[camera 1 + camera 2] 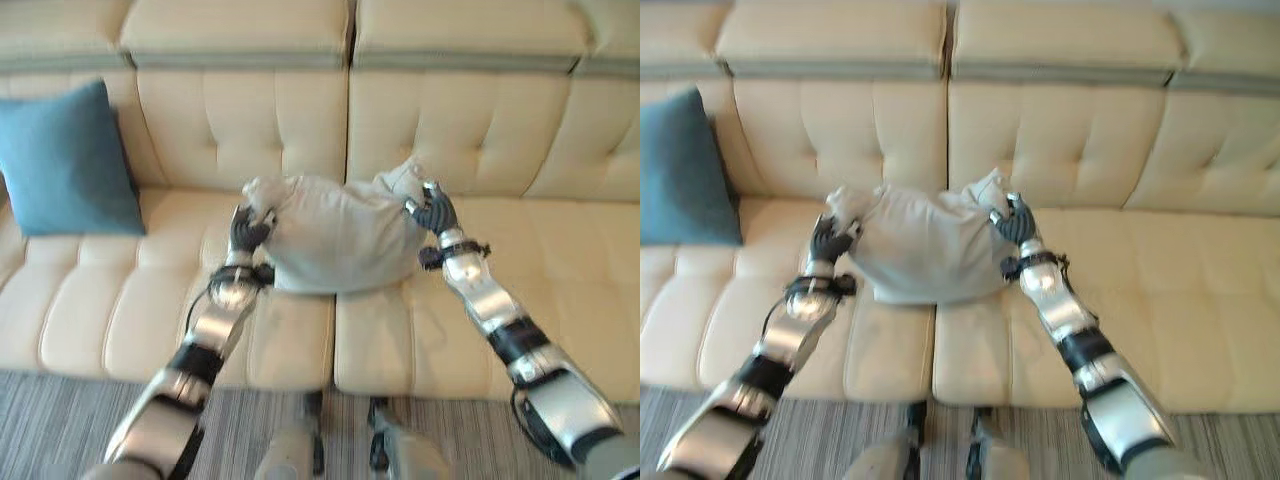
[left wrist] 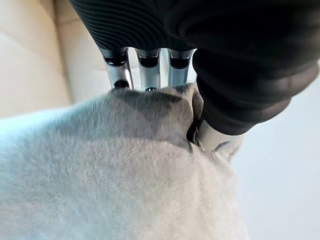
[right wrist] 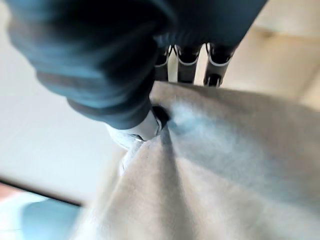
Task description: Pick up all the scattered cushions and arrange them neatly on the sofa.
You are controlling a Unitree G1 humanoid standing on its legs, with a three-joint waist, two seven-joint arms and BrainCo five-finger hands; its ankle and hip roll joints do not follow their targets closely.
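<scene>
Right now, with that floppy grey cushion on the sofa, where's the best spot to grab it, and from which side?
Probably its two upper corners, one from each side. The grey cushion sags in the middle, and its corners stick up as bunched ears that fingers can pinch. The left robot hand and right robot hand each pinch one corner like this. The blue cushion leans upright against the sofa backrest.

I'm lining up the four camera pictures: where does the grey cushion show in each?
Left eye view: grey cushion at centre, on the sofa seat between both hands.
Right eye view: centre-left.
Left wrist view: pinched under the left hand.
Right wrist view: pinched under the right hand.
Shared landmark: cream sofa.
</scene>
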